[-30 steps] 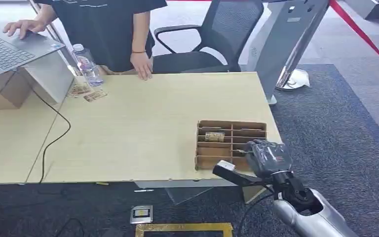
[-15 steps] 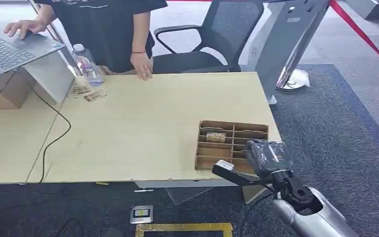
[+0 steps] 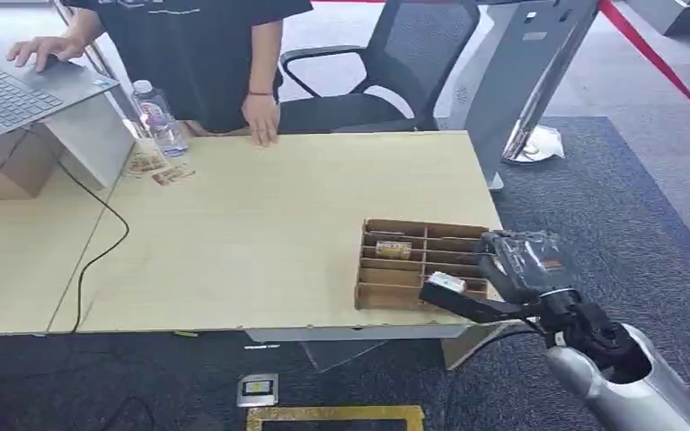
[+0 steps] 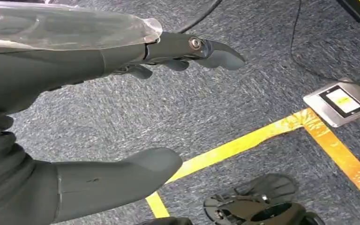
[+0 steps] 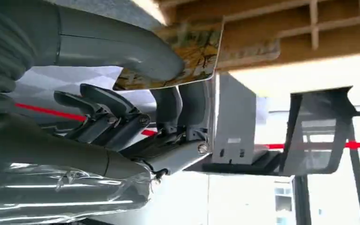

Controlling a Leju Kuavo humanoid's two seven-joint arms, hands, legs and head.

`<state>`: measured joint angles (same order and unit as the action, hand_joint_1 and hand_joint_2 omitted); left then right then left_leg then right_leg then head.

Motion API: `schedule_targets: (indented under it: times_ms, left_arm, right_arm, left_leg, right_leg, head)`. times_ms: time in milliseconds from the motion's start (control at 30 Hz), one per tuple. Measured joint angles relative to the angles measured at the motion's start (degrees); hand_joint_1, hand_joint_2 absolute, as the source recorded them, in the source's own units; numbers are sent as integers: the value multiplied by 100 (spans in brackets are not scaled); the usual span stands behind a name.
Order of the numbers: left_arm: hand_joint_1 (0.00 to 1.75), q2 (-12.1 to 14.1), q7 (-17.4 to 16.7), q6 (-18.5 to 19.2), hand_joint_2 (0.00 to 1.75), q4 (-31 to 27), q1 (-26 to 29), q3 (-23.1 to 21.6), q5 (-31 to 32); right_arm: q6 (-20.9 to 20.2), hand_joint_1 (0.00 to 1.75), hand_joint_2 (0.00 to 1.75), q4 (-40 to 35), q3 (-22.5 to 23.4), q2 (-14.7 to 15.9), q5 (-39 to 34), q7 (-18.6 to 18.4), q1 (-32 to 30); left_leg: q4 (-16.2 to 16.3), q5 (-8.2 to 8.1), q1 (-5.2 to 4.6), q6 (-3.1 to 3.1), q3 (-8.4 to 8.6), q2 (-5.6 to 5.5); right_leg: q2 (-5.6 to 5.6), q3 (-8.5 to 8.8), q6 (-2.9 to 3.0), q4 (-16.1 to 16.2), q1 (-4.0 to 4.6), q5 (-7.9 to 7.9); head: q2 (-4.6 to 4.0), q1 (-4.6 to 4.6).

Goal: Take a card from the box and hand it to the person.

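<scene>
One card (image 5: 178, 61) is pinched in my right hand (image 5: 168, 98), thumb on one face, fingers (image 5: 192, 108) behind the other, just off the box (image 3: 422, 260) at the near right corner of the table (image 3: 260, 215). From the head view my right hand (image 3: 526, 265) sits at the box's right side, level with its compartments. More cards lie in the box; one printed stack (image 3: 393, 249) sits in an upper-left compartment.

My left hand (image 4: 122, 108) hangs over the carpet, thumb and fingers apart, holding nothing.

Handling, as I judge it: the card looks thin, light and glossy, stiff enough to stay flat out past my thumb. Slip is the risk, not weight. The grip is near one edge, so most of the card juts free; that free end is the part for the person to take. Pressing harder could bend it, so a steady flat pinch seems best.

The person (image 3: 198, 54) stands at the far edge of the table, one hand (image 3: 260, 117) resting on it, the other on a laptop (image 3: 13, 85). A water bottle (image 3: 157, 117) and a few loose cards (image 3: 157, 169) lie near them.

The handover is not yet done; the reach goes across the table to the far left.
</scene>
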<state>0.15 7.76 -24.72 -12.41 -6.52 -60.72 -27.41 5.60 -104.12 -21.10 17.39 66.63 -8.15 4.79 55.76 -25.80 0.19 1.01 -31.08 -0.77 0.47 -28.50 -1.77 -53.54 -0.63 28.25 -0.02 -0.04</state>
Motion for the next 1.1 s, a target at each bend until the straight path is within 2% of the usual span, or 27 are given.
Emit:
schedule_targets:
  times_ms: [233, 367, 533, 633, 700, 833, 1100]
  left_arm:
    - [0, 2, 0, 0, 175, 0, -23, 0, 0]
    - [0, -11, 0, 0, 175, -2, -56, 0, 22]
    - [0, -33, -7, 0, 175, -2, -85, 0, 72]
    - [0, -48, -48, 2, 175, 0, -133, 0, 142]
    - [0, -63, -81, 17, 175, -2, -156, 0, 190]
    - [0, -81, -129, 17, 175, -2, -206, 0, 238]
    - [0, -111, -197, 55, 175, -2, -270, -4, 310]
  right_arm:
    - [83, 175, 175, -832, 438, 473, -617, 31, 128]
    - [537, 175, 175, -1043, 540, 519, -908, 94, 366]
    - [980, 175, 175, -997, 516, 512, -597, -86, 746]
    - [1418, 175, 175, -694, 464, 416, -49, -295, 1175]
    - [1558, 175, 175, -452, 414, 327, 250, -382, 1428]
    - [1738, 175, 175, 219, 256, 99, 747, -527, 2004]
    - [1867, 175, 175, 1922, -186, -413, 1158, -728, 2991]
  left_leg:
    - [0, 0, 0, 0, 0, 0]
    - [-1, 0, 1, 0, 0, 2]
    - [-2, 0, 2, 0, -4, 0]
    - [-1, 2, 2, 0, -2, -2]
    - [-1, 5, 2, 0, -5, -11]
    - [-1, 7, 2, 1, -4, -11]
    - [-2, 9, 3, 0, -7, -16]
  right_leg:
    - [0, 1, 0, 0, 1, 0]
    - [0, 1, 0, -2, 1, 0]
    - [-1, 4, 0, -5, 2, 0]
    - [-3, 7, 0, -6, 2, 0]
    - [-8, 10, 1, -7, 2, 0]
    - [-8, 10, 1, -8, 2, -1]
    - [-13, 7, 1, -11, 3, -1]
  head:
    - [0, 0]
    - [0, 0]
    - [0, 0]
    - [0, -2]
    - [0, 0]
    - [0, 0]
    - [0, 0]
